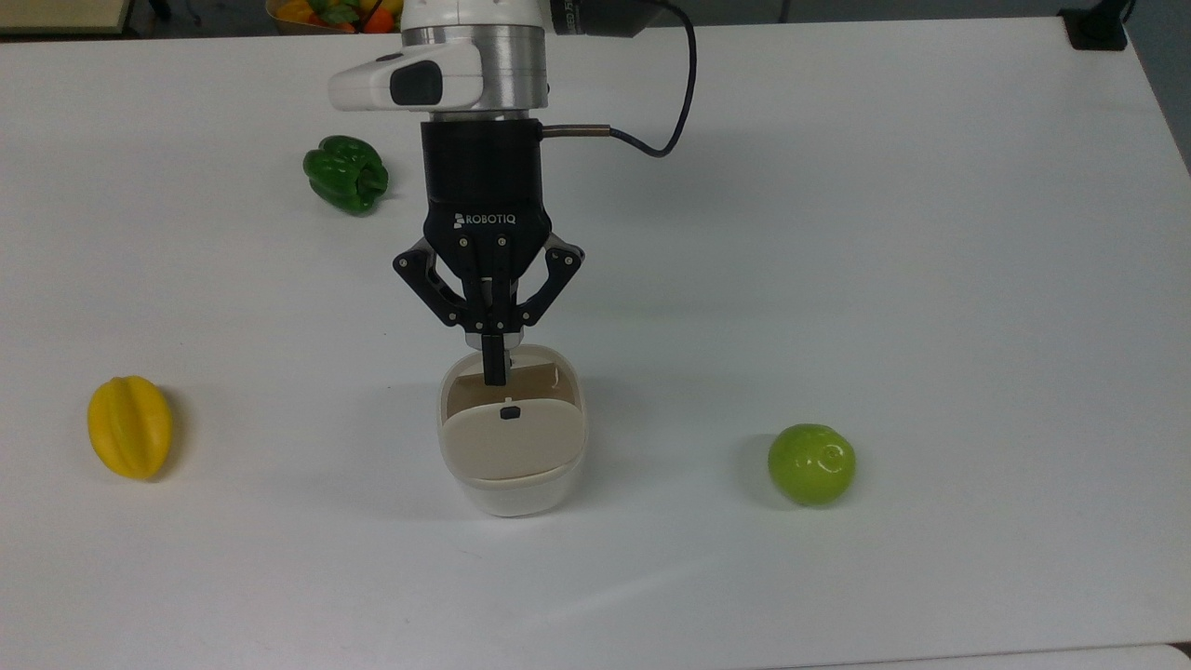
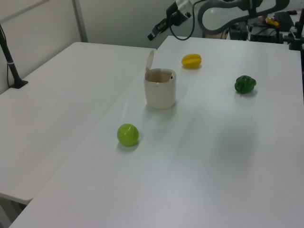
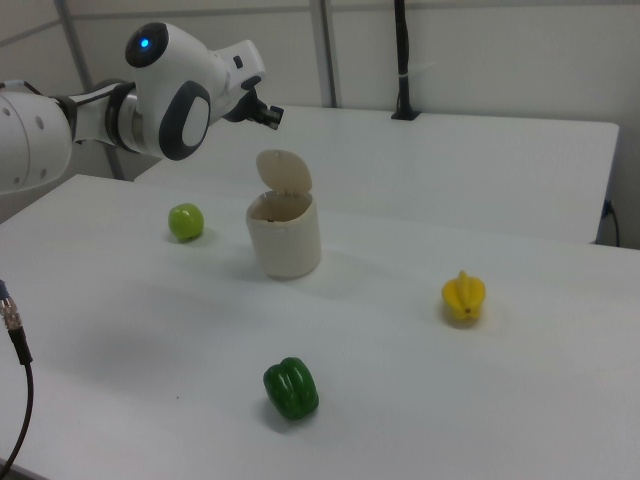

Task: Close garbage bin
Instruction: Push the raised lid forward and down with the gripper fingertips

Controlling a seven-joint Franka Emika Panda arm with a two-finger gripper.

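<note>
Lab, robot test bench by look of it. I work over plain white table (image 1: 837, 233), second white table (image 2: 57, 95) butted beside it in left view. Black camera pole (image 2: 10, 59) clamped at that table's left edge in left view; same black pole (image 3: 402, 60) at far side in right view. Bare pale partition walls (image 3: 480, 55) with metal posts behind. Cluttered equipment bench (image 2: 266, 26) at far right in left view. Plastic fruit props: starfruit (image 1: 129, 426), green pepper (image 1: 345, 173), green apple (image 1: 811, 463).

We see cream-white plastic garbage bin (image 3: 285, 238), beige lid (image 3: 284, 171) raised; black gripper (image 3: 267, 114) above, beside lid.
</note>
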